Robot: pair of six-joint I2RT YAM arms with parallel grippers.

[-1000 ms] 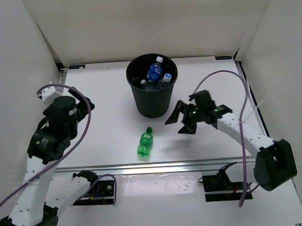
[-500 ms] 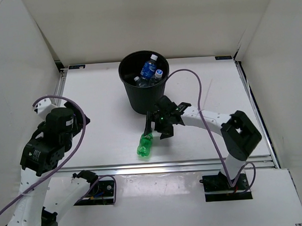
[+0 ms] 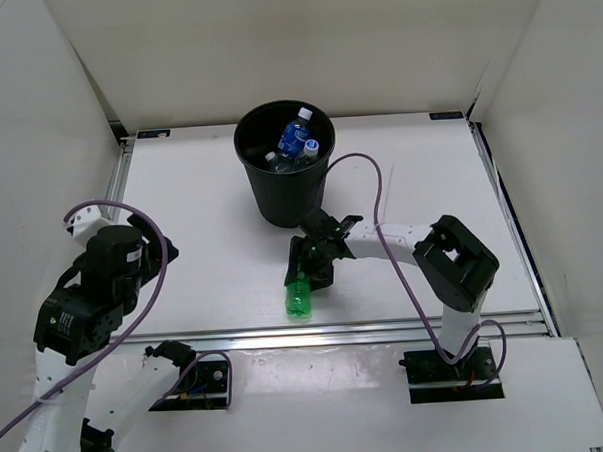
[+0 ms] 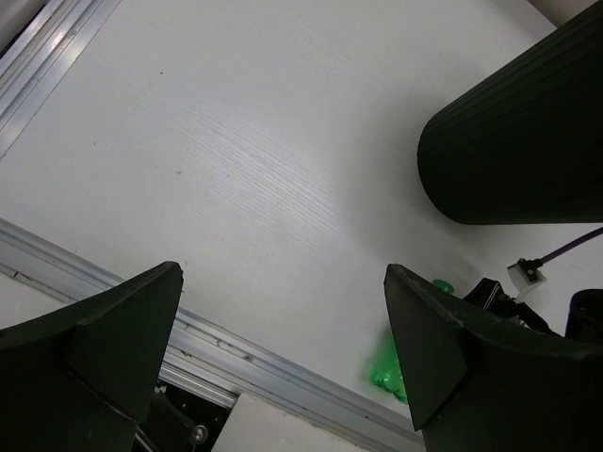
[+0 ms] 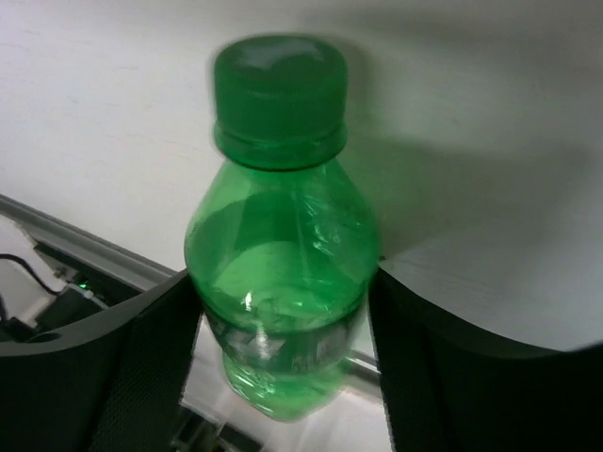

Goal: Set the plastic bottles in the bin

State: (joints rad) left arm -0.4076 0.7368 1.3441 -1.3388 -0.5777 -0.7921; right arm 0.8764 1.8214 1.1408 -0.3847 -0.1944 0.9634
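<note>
A green bottle (image 3: 299,298) lies on the white table in front of the bin (image 3: 290,201), its cap pointing toward the bin. My right gripper (image 3: 308,271) reaches over it from the cap end. In the right wrist view both fingers (image 5: 160,320) are at the sides of the green bottle (image 5: 283,245), and the right gripper (image 5: 283,311) is closing on it. The round black bin holds a blue-labelled bottle (image 3: 296,138) and other clear ones. My left gripper (image 4: 283,282) hangs open and empty over the table's left front, far from the green bottle (image 4: 388,363).
An aluminium rail (image 3: 386,332) runs along the table's front edge just below the bottle. White walls enclose the table on the left, back and right. The bin's wall (image 4: 518,141) shows at the upper right of the left wrist view.
My right arm swung left from the bin's right side to the green bottle and its fingers are closing on it. The bin shifted slightly left. The left arm drew back and lower.
</note>
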